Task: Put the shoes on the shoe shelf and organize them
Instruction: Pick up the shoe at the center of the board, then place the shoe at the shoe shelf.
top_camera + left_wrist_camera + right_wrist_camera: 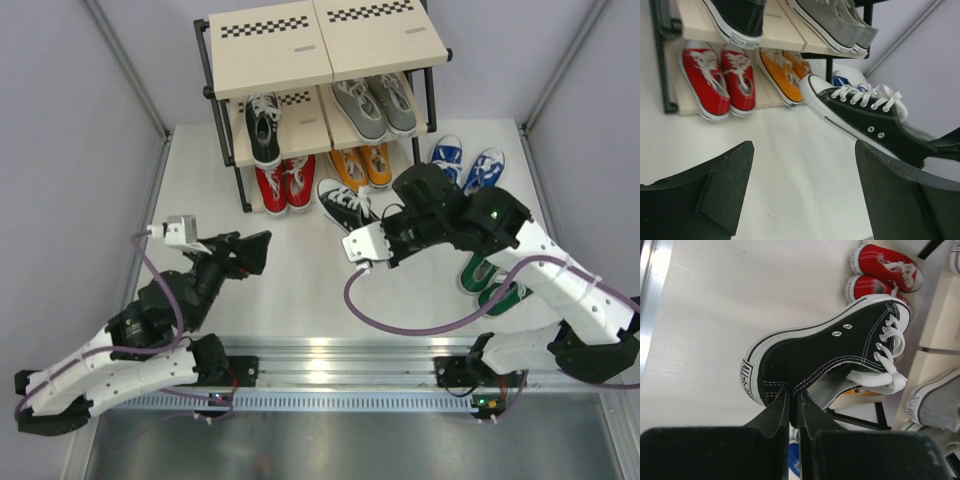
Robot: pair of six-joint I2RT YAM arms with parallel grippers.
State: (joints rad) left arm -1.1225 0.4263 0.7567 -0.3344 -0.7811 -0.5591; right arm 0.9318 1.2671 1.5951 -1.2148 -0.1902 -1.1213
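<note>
**anon1:** where's the black shoe (343, 203) at?
**anon2:** right gripper (792, 396) has it pinched by the heel, just in front of the shoe shelf (270, 55). left gripper (248, 250) is spread wide, nothing in it
**anon1:** and the other black shoe (264, 130)?
**anon2:** middle tier, left side

On the black-framed three-tier shoe shelf (270, 60), one black canvas sneaker (264, 130) sits left of the grey pair (375, 105); beneath, the red pair (285, 183) sits left of the orange pair (364, 165). A second black sneaker (343, 205) is in front; the blue pair (467, 165) and green pair (490, 283) lie right.

Bright, even light; glare on near rail (330, 352).
</note>
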